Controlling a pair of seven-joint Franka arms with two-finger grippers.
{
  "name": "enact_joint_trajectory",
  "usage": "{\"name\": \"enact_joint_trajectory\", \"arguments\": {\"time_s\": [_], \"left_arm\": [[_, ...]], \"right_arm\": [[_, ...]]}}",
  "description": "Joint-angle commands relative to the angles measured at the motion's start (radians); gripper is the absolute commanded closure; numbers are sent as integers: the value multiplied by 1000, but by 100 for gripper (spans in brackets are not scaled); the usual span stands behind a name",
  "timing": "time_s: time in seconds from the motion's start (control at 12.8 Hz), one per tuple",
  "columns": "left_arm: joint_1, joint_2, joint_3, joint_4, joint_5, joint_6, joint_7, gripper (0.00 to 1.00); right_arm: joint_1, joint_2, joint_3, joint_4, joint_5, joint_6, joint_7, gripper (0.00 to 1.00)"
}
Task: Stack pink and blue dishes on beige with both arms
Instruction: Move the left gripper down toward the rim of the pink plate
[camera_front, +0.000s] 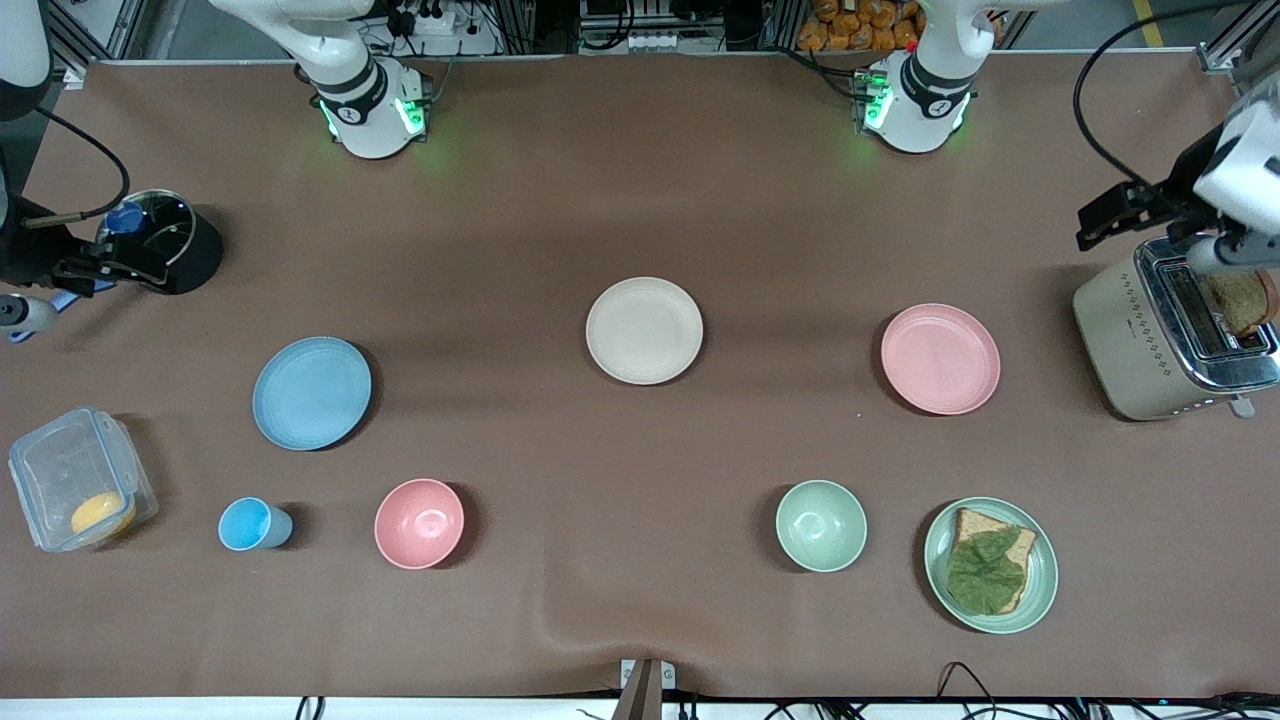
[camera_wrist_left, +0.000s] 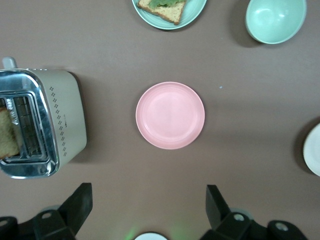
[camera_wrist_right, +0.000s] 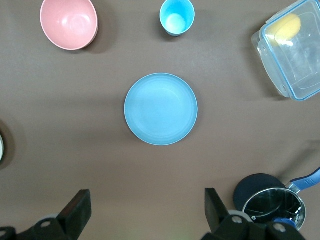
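My left gripper (camera_wrist_left: 147, 210) has its fingers (camera_wrist_left: 80, 202) spread wide with nothing between them, hanging high over the pink plate (camera_wrist_left: 170, 115). My right gripper (camera_wrist_right: 145, 212) is the same, fingers (camera_wrist_right: 79, 210) splayed and bare, over the blue plate (camera_wrist_right: 161, 108). Neither touches anything.

The pink plate lies flat toward the left arm's end of the table, beside the toaster (camera_front: 1170, 335), farther from the front camera than the green bowl (camera_front: 821, 525) and the green plate with bread and a leaf (camera_front: 990, 565). The blue plate lies toward the right arm's end, farther from the camera than the blue cup (camera_front: 250, 524) and pink bowl (camera_front: 419, 523). The beige plate (camera_front: 644, 330) sits between the two, well apart from both, nothing on it yet.

The plates look rigid, light and matte, probably not too slippery. They are flat and low, so no way to span them. My guess is to pinch each raised rim with one finger inside and one outside, and keep it level. They could skid on the brown cloth (camera_front: 640, 620) if nudged.
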Motion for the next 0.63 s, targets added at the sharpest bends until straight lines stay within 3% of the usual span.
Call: {"name": "enact_joint_trajectory", "arguments": {"time_s": [0.0,0.31,0.39,0.55], "left_arm": [[25,-8,1,-173,0,178,66,0],[81,-5,-1,-518,-3,597,66,0],[103,17,-2,-571,-1,675,66,0],[118,90,-2,-582,-1,705,70,0]], "right_arm": [[-8,-4,5,4,-1,-11,11,0],[-9,6,5,16,4,-8,0,0],[-9,7,5,16,5,-8,0,0],[-9,19,5,16,5,-8,0,0]]}}
